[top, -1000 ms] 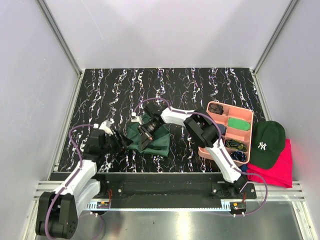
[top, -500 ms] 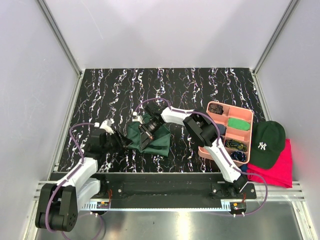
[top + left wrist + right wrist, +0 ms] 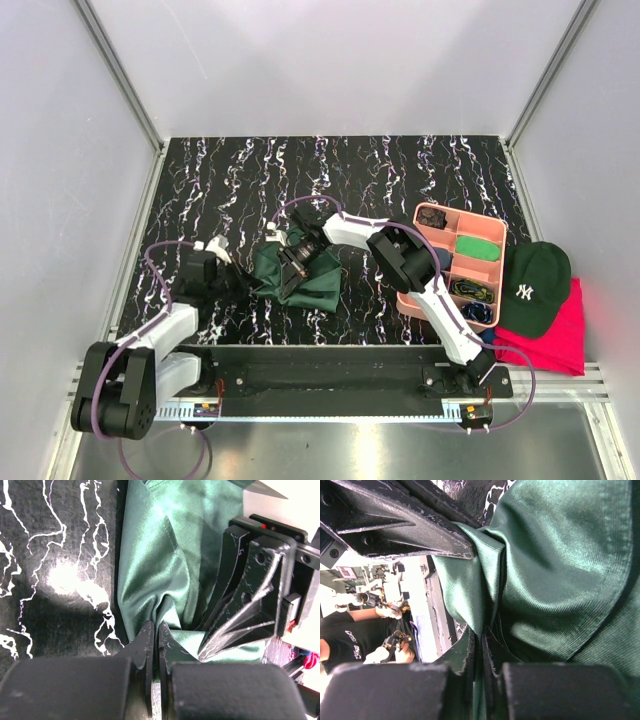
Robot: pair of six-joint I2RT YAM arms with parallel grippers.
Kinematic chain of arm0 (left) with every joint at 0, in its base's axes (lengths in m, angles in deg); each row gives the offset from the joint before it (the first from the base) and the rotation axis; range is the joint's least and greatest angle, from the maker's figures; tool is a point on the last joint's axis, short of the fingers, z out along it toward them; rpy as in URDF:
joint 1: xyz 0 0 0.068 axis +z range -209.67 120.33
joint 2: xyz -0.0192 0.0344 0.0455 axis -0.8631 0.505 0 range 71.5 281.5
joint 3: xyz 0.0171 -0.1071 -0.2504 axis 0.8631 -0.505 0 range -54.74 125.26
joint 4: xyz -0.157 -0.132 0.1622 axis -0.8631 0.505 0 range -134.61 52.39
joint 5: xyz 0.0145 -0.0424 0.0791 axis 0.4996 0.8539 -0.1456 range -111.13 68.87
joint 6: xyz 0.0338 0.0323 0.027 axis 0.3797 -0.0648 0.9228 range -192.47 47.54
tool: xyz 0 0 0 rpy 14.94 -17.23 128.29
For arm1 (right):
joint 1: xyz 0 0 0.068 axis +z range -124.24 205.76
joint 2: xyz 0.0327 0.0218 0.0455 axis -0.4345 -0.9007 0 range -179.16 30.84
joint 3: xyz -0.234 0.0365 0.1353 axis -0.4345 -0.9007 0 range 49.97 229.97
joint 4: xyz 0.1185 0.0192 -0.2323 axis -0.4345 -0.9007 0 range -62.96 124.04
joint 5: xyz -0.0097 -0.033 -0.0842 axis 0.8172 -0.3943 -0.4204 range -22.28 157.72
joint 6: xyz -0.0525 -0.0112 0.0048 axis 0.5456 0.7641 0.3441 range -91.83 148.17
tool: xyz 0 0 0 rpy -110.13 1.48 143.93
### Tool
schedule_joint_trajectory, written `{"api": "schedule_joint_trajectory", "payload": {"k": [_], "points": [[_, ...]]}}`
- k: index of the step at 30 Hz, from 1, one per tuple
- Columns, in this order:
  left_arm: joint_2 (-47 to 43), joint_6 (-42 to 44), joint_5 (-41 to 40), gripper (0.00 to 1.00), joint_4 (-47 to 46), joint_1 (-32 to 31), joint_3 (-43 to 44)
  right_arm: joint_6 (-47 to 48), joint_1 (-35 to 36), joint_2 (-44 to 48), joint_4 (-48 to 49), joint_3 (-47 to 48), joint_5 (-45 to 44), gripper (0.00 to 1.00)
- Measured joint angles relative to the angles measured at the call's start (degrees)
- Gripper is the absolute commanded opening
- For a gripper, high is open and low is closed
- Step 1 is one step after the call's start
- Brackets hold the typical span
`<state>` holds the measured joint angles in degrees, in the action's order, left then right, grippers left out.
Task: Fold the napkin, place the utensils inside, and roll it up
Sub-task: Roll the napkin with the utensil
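The dark green napkin (image 3: 308,280) lies bunched on the marbled table in front of both arms. In the left wrist view the napkin (image 3: 165,565) gathers into a pinched fold between the jaws of my left gripper (image 3: 155,631), which is shut on its near-left edge. My left gripper (image 3: 248,284) reaches in from the left. My right gripper (image 3: 290,268) comes from the right, and its jaws (image 3: 483,641) are closed on another fold of the napkin (image 3: 560,570). The two grippers are nearly touching. Dark cord-like items lie in a tray compartment.
A pink tray (image 3: 497,234) with compartments stands at the right, holding a bright green swatch (image 3: 477,248). A dark green cap (image 3: 535,285) rests on a pink-red cloth (image 3: 560,340) beyond it. White walls and aluminium posts ring the table.
My left gripper went from open to shut on the napkin's left edge, and its arm moved a little toward the table's far edge. The right gripper kept its hold in place.
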<state>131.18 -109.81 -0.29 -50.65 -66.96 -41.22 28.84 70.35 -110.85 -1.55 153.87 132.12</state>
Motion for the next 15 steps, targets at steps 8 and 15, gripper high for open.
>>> {"api": "schedule_joint_trajectory", "payload": {"k": [8, 15], "points": [[3.80, 0.04, 0.24, 0.00, 2.58, -0.04, 3.54, -1.36, -0.09, 1.20, 0.50, -0.70, -1.53, 0.48], [5.40, 0.46, -0.17, 0.00, 6.51, -0.04, 5.99, -1.53, -0.04, 6.23, 2.05, -3.13, -7.43, 0.61]]}}
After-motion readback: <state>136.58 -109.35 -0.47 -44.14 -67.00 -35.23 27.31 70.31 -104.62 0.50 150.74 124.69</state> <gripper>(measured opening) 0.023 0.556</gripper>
